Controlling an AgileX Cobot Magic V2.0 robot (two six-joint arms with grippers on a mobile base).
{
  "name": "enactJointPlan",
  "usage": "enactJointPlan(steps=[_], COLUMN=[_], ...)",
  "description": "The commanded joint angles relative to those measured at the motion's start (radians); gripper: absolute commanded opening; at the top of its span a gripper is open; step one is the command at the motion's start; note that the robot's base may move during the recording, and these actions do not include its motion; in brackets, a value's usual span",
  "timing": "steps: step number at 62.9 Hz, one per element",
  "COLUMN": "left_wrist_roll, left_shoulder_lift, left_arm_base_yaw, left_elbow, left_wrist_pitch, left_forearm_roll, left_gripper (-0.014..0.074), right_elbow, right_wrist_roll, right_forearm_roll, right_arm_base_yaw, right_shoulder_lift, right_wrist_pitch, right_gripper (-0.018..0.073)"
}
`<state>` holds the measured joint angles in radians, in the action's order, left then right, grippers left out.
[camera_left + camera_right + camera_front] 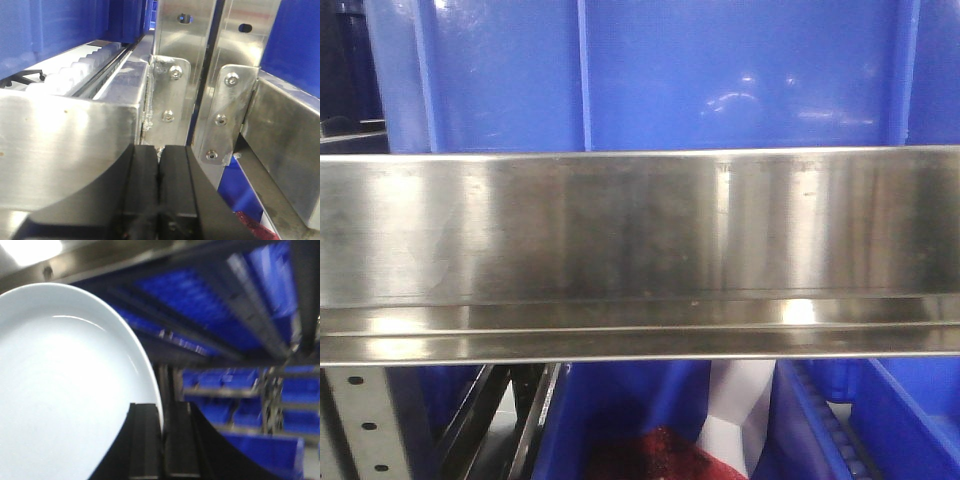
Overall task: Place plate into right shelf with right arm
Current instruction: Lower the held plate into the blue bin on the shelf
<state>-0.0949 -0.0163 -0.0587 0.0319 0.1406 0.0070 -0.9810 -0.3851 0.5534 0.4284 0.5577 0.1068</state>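
In the right wrist view the pale blue-white plate (65, 390) fills the left half, standing on edge. My right gripper (163, 410) is shut on the plate's rim, one black finger on each side. That view is blurred. The steel shelf's brushed front rail (640, 240) spans the front view. Its bolted uprights (175, 75) show close ahead in the left wrist view. My left gripper (159, 155) is shut with nothing between its fingers, just in front of those uprights.
Blue plastic bins (660, 70) stand above the rail and more below it (880, 420). A perforated grey upright (360, 420) is at lower left. Rows of blue bins on racks (240, 390) lie beyond the plate. A white roller track (75, 70) runs back beside the left rail.
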Motion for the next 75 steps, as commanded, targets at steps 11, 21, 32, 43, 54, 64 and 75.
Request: enactJointPlan(steps=[11, 21, 32, 43, 54, 64, 75], left_wrist_roll=[-0.006, -0.006, -0.006, -0.006, -0.006, -0.006, -0.006], left_shoulder_lift=[-0.006, -0.006, -0.006, -0.006, -0.006, -0.006, -0.006], left_arm_base_yaw=[-0.002, -0.002, -0.002, -0.002, -0.002, -0.002, -0.002], left_elbow=[0.009, 0.009, 0.009, 0.009, 0.009, 0.009, 0.009], left_wrist_pitch=[-0.090, -0.090, -0.090, -0.090, -0.090, -0.090, -0.090], left_forearm_roll=[0.000, 0.000, 0.000, 0.000, 0.000, 0.000, 0.000], left_gripper=[-0.0047, -0.0047, -0.0047, -0.0047, -0.0047, -0.0047, -0.0047], right_elbow=[-0.211, -0.259, -0.277, -0.277, -0.277, -0.277, -0.275], right_wrist_roll=[0.003, 0.003, -0.029, -0.115, -0.136, -0.136, -0.137], right_forearm_roll=[-0.006, -0.006, -0.006, -0.006, -0.006, -0.006, -0.006], right_arm_base_yaw=[-0.003, -0.003, -0.005, -0.005, -0.005, -0.005, -0.005], right_shoulder_lift=[0.330, 0.483, 0.614, 0.699, 0.753, 0.769, 0.771], right_wrist_pitch=[0.035, -0.007, -0.063, -0.059, -0.048, -0.025, -0.040], right_gripper=[0.0055, 0.0055, 0.0055, 0.0055, 0.0062, 0.0293, 0.0632])
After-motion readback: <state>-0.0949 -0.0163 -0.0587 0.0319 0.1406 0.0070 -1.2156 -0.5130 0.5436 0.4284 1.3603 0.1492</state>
